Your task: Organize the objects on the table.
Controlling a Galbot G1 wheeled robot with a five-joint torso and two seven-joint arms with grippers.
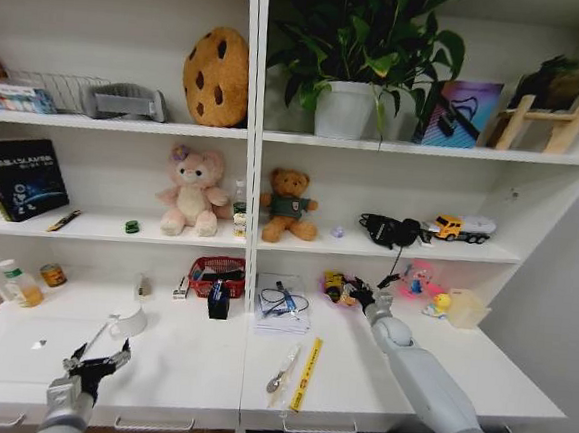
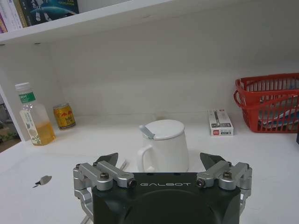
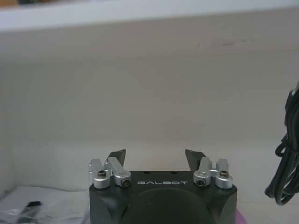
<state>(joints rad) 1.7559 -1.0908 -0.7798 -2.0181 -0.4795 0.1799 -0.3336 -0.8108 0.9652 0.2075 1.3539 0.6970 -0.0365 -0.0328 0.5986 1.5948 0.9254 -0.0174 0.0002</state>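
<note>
Lined up left gripper (image 2: 162,164) wide open just short of lidded white mug (image 2: 164,145). Looked ceramic, slick, breakable; best grabbed across the body. Right gripper (image 3: 155,157) open too, near back wall.

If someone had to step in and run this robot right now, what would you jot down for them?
Left gripper: open, low over the table, facing the white mug, nothing held.
Right gripper: open, empty, at the back of the table near a yellow toy.
Scattered about: black pen cup, red basket, spoon, yellow ruler, bottle, can, papers.
Done: yellow toy put in the purple bowl.
Left: practically everything.
</note>
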